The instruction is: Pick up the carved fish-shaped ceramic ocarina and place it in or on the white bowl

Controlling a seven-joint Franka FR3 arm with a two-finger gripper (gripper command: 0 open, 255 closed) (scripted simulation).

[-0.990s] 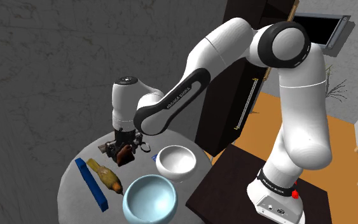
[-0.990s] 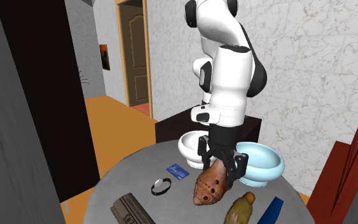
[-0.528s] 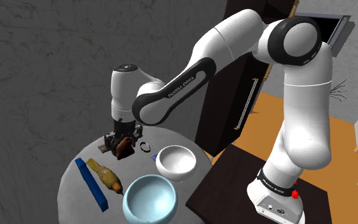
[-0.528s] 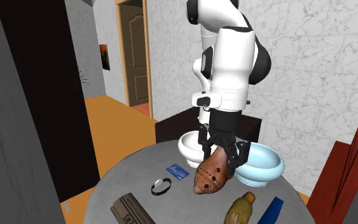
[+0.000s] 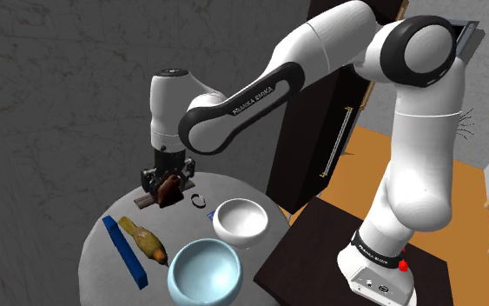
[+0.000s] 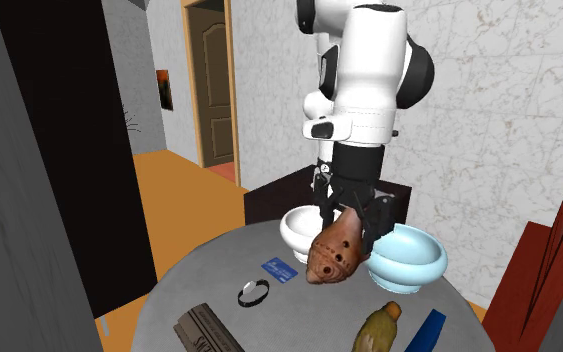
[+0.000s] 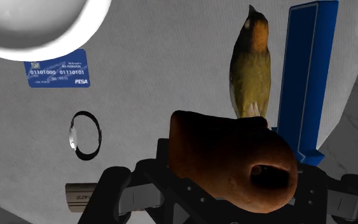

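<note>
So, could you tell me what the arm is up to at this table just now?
The black gripper is shut on the brown fish-shaped ocarina and holds it in the air above the round grey table. The white bowl, its goal, stands beside a light blue bowl and has nothing in it, so the placing is not yet done.

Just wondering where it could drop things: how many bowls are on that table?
2. The white bowl sits near the table's edge by the dark stand; the pale blue bowl is next to it, nearer the shoulder camera.
</note>
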